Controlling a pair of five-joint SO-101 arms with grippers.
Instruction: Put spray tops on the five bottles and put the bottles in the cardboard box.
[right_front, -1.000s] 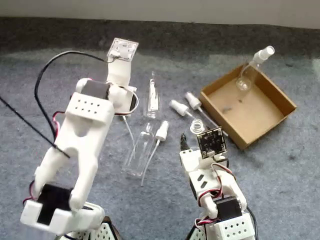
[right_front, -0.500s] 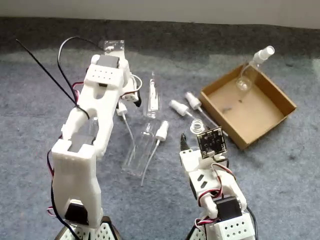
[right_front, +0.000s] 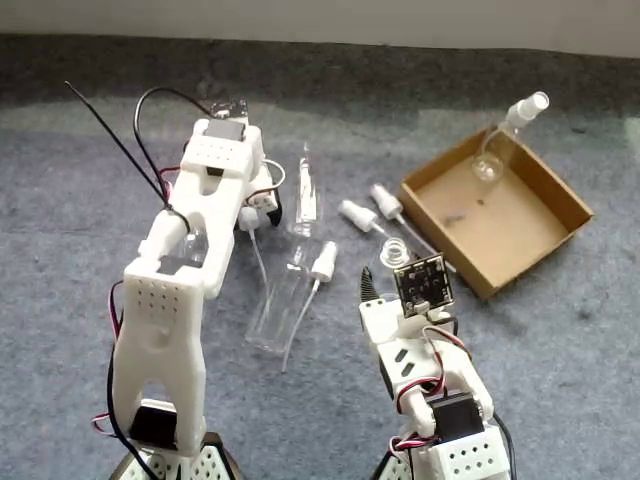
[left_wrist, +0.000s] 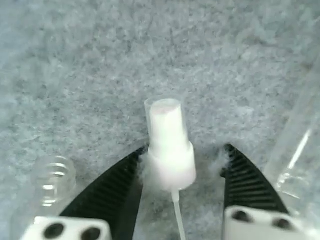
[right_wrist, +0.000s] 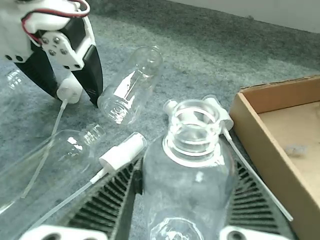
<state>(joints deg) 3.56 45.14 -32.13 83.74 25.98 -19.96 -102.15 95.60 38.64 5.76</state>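
**Left gripper** (left_wrist: 184, 150): released, fingers parted to either side of a spray top (left_wrist: 169, 150). One finger touches the collar and the other stands just apart. We judge this to be a straddle before the pinch.

**Spray top, at the left gripper:** lies flat on the table (right_front: 80, 180), well apart from the cardboard box (right_front: 548, 180), with the lying bottles between it and the box. Its long axis runs along the gripper's reach. The nozzle cap points away from the wrist and the dip tube trails back towards it.

**Right gripper** (right_wrist: 187, 172): clenched on a bare bottle (right_wrist: 192, 145), just beside the box's nearest corner. The bottle's axis is upright and its open neck faces up. We take it to be held this way so that a dip tube can drop straight in.

**Capped bottle** (right_front: 495, 150): in the box, leaning in the corner farthest from the arms, with its spray head over the rim. We count it as one of the five done.

**Loose bottles:** two lie on their sides between the box and the left gripper.
- The first bottle (right_front: 305, 195) has its neck pointing away from the arms.
- The second bottle (right_front: 283, 300) lies nearer the arms, slanted, with its neck towards the box.

**Loose spray tops:**
- One top (right_front: 322, 262) lies at the second bottle's neck.
- Two more (right_front: 352, 212) lie just outside the box wall nearest the left gripper, heads pointing away from the box.
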